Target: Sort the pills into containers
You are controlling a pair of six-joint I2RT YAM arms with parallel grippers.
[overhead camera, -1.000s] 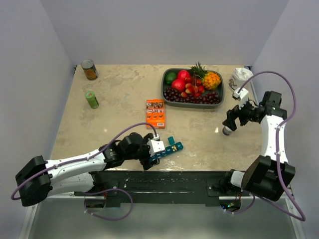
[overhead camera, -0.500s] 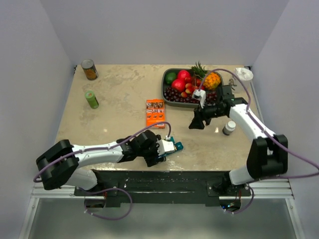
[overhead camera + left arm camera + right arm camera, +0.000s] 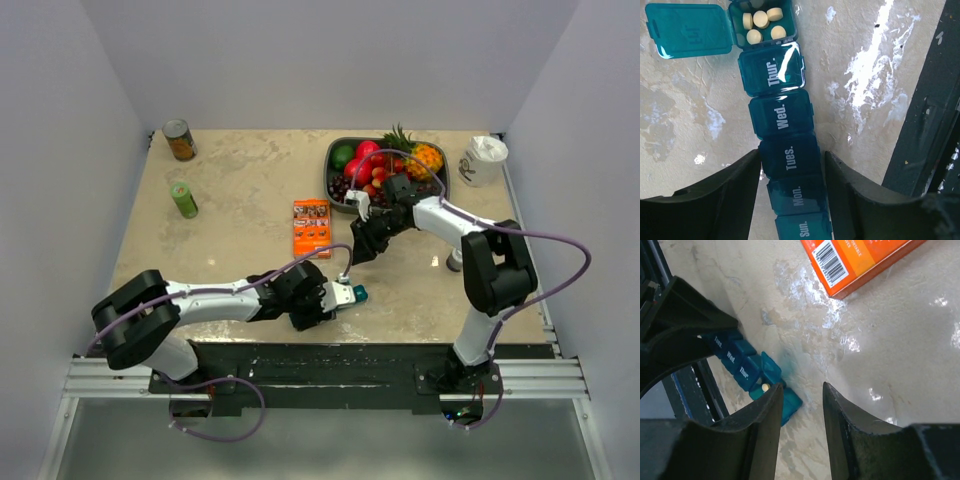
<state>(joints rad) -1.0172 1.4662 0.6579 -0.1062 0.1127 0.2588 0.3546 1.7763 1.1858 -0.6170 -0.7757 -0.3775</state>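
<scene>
On our left gripper (image 3: 792, 159) the jaws straddle the containers (image 3: 782, 117) at Tues., likely to steady the strip by the surface's near edge; whether they pinch it we cannot tell. The pills (image 3: 761, 19) lie in its one open compartment. Our right gripper (image 3: 801, 390) hovers nearby, jaws apart and empty.

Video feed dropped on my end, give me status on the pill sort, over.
Left gripper straddling organiser at Tues, grip unconfirmed. Right gripper open, empty, hovering above. Pills in open compartment beside Thur. Nothing blocking.

Pale lavender walls (image 3: 330, 60) enclose a beige marbled table (image 3: 250, 190) on 3 sides, evenly lit.
</scene>
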